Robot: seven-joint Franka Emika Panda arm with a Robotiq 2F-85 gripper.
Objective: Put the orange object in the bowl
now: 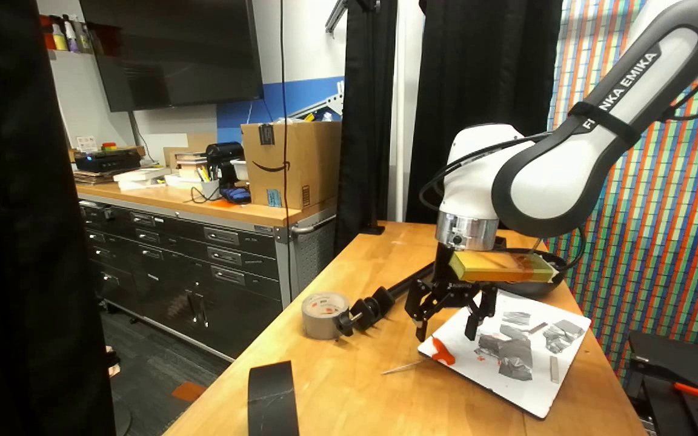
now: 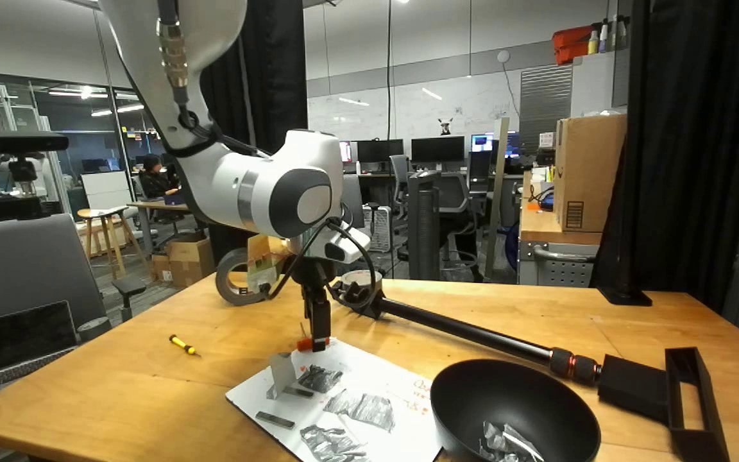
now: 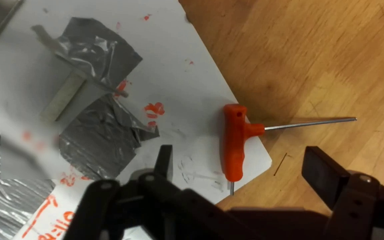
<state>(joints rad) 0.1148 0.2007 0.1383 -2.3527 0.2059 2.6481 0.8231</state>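
Note:
The orange object is a T-handled hex key; its handle (image 3: 234, 143) lies on the corner of a white board in the wrist view, its metal shaft reaching over the wood. It also shows in both exterior views (image 1: 443, 351) (image 2: 304, 345), partly hidden behind a finger in one of them. My gripper (image 3: 240, 163) is open and empty, with its fingers apart on either side of the handle in the wrist view. In an exterior view the gripper (image 1: 446, 332) hangs above the board's left corner. The black bowl (image 2: 472, 385) stands beside the board with shiny scraps inside; the arm partly hides it elsewhere (image 1: 552, 287).
The white board (image 1: 476, 369) carries several grey tape pieces and metal bars. A tape roll (image 1: 322, 326) stands beside a black pole with a clamp (image 2: 472, 330). A larger grey ring (image 2: 224, 289) stands on edge. A yellow screwdriver (image 2: 182, 345) lies on the table.

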